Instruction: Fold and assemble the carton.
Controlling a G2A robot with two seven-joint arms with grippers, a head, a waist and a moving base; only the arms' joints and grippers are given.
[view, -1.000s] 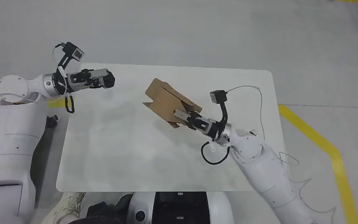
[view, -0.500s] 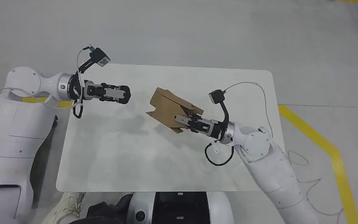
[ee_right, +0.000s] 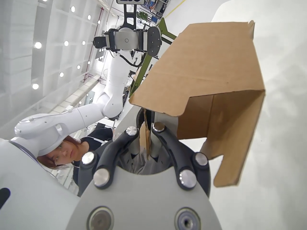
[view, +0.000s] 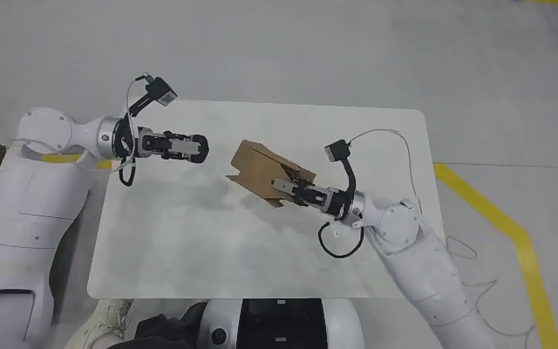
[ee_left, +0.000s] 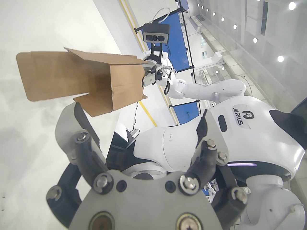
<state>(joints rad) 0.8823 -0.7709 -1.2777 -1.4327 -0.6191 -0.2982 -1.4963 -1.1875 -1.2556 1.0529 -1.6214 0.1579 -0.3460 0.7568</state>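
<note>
The carton (view: 261,170) was at mid-table (view: 174,244), opened into a tube, end flaps unfolded. The right gripper (view: 281,185) was clamped on one wall edge. The left gripper (view: 199,148), jaws spread and empty, was near the carton but apart from it. Judged early: all flap folding remained.

You get bright, even light from rows of round ceiling lamps (ee_left: 292,5), which burn out to pure white spots in both wrist views. On the white table (view: 174,253) shadows are soft and faint. The inside of the carton (view: 260,167) lies in darker shade. Both wrist views bend straight lines near their edges.
</note>
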